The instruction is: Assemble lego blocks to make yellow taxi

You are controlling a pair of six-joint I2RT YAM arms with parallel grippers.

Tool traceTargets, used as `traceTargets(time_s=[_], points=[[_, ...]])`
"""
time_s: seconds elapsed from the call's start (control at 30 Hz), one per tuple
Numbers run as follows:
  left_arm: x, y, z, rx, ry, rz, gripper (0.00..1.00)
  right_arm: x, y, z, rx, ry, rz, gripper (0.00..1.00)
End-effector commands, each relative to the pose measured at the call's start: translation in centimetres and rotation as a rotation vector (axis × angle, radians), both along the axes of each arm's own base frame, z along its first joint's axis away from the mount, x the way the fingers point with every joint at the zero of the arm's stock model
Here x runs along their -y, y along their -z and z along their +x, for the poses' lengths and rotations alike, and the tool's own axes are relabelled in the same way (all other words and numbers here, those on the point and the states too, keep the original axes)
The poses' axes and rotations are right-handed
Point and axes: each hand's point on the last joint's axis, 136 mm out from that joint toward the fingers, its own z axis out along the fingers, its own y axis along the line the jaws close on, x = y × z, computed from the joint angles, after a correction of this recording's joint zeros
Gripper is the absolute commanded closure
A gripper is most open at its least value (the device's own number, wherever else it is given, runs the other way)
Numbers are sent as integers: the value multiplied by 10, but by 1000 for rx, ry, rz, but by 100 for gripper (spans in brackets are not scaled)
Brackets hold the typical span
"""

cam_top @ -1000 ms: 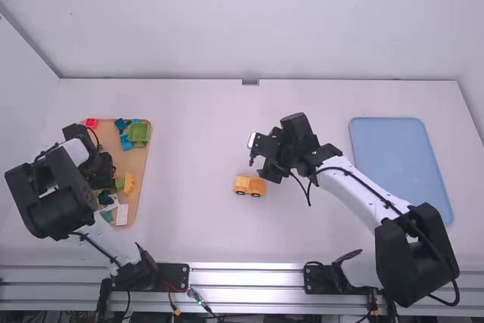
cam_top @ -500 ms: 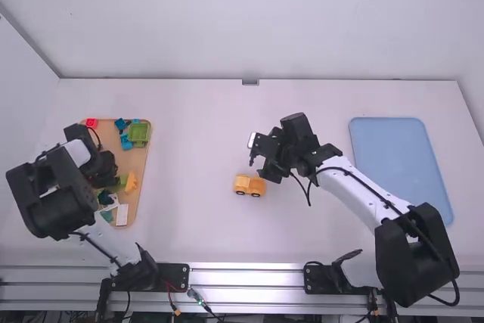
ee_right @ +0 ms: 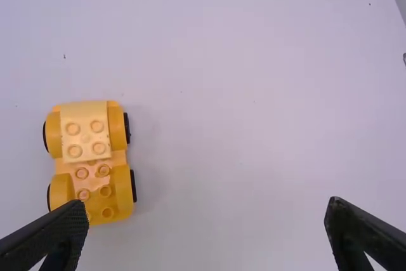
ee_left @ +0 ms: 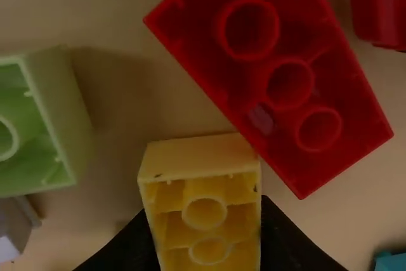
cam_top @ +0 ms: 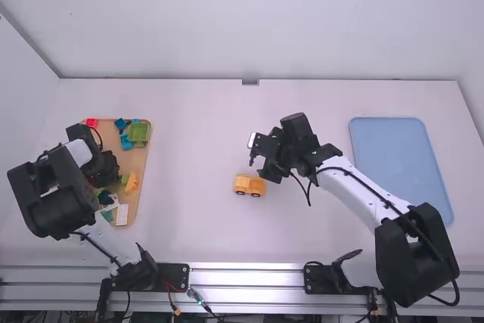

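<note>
Left gripper: poised over the tan tray; a yellow block is apparently pinched between its fingers.
Right gripper: spread wide, nothing held.
Yellow car: placed on the table, near the right gripper.

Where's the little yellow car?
The yellow car sits mid-table in the high view, between the brown board and the blue mat, near the right claw.
</note>
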Motion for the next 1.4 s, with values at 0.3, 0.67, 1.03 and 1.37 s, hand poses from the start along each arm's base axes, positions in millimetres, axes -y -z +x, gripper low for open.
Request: traceTargets(time_s=[0.3, 0.67, 1.03, 1.37], points=[[8, 8, -7, -27, 9, -27, 70, -2, -9, 2, 14, 1, 15, 1], [11, 7, 4, 21, 79, -42, 62, -2, -8, 1, 11, 1, 14, 1], [12, 7, 4, 19, 84, -42, 60, -1, -7, -1, 1, -1, 9, 1], [13, 7, 3, 15, 87, -45, 72, -1, -6, -2, -3, 0, 7, 1]])
